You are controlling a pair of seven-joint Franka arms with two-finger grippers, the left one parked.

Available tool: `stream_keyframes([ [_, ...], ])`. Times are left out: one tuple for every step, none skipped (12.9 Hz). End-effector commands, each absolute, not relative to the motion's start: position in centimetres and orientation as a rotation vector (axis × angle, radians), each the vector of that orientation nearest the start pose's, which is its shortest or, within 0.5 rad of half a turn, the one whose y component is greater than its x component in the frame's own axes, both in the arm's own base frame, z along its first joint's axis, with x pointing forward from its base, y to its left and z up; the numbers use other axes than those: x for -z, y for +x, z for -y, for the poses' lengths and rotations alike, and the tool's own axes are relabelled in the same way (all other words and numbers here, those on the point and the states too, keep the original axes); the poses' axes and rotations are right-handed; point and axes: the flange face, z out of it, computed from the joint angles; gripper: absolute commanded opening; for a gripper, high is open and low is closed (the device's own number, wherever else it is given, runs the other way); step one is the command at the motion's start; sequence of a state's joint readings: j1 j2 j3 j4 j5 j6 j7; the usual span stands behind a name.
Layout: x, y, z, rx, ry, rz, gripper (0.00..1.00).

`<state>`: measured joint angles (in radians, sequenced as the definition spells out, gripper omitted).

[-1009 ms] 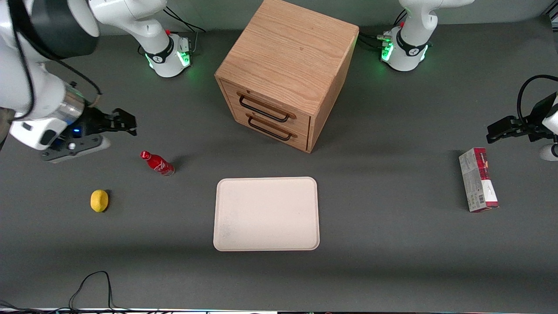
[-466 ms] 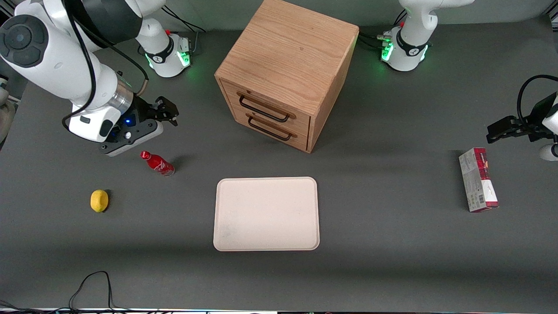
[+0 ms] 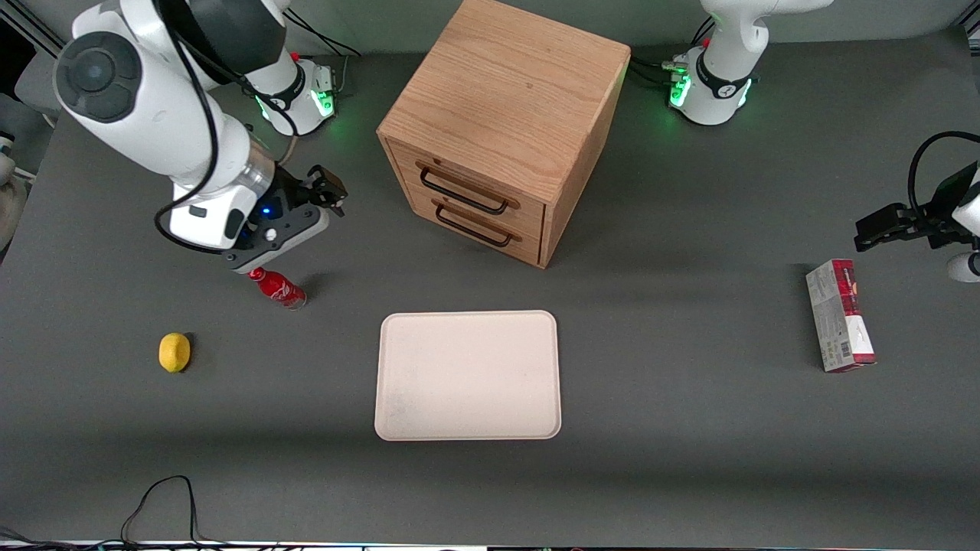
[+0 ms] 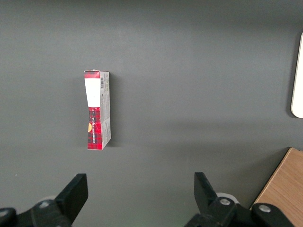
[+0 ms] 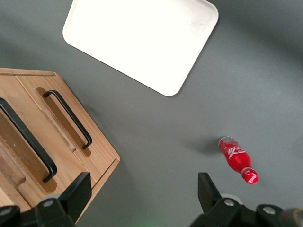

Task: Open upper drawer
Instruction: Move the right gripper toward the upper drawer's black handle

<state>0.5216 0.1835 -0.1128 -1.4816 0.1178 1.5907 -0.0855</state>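
Observation:
The light oak cabinet [image 3: 501,107] stands at the middle of the table, farther from the front camera than the tray. Its upper drawer [image 3: 471,186] is shut, with a thin black bar handle [image 3: 462,196] on its front. The lower drawer [image 3: 478,223] below it is also shut. My right gripper [image 3: 331,191] hovers above the table beside the cabinet's front, toward the working arm's end, apart from the handles. Its fingers are wide open and empty. The right wrist view shows the gripper [image 5: 142,198], the upper drawer [image 5: 23,127] and the lower drawer's handle [image 5: 68,119].
A red bottle [image 3: 277,287] stands just under my wrist and also shows in the right wrist view [image 5: 238,160]. A lemon [image 3: 174,352] lies nearer the front camera. A cream tray [image 3: 468,375] lies in front of the cabinet. A red-and-white box [image 3: 840,315] lies toward the parked arm's end.
My right arm has swung from the working arm's end of the table toward the cabinet, passing above the bottle. The gripper stays open. The drawers have not moved.

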Motion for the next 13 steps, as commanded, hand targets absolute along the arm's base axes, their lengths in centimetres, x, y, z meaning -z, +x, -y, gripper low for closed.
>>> stream_keyframes([
  [-55.5, 56.1, -29.2, -0.146, -2.948, 0.813, 1.0],
  [-54.9, 55.3, -31.6, -0.154, -2.949, 0.877, 1.0],
  [-54.6, 54.3, -33.3, -0.156, -2.957, 0.938, 1.0],
  [-53.4, 53.6, -35.3, -0.186, -2.947, 0.986, 1.0],
  [-52.9, 53.0, -36.6, -0.196, -2.936, 1.024, 1.0],
  [-52.8, 52.0, -38.3, -0.183, -2.921, 1.069, 1.0],
  [-52.4, 51.7, -39.0, -0.188, -2.91, 1.084, 1.0],
  [-51.4, 51.9, -39.5, -0.184, -2.904, 1.087, 1.0],
  [-50.5, 52.2, -39.9, -0.178, -2.882, 1.144, 1.0],
  [-49.4, 52.2, -40.7, -0.178, -2.848, 1.231, 1.0],
  [-48.9, 52.3, -40.9, -0.174, -2.826, 1.275, 1.0],
  [-48.0, 52.4, -41.0, -0.185, -2.804, 1.32, 1.0],
  [-47.5, 52.4, -41.1, -0.189, -2.788, 1.348, 1.0],
])
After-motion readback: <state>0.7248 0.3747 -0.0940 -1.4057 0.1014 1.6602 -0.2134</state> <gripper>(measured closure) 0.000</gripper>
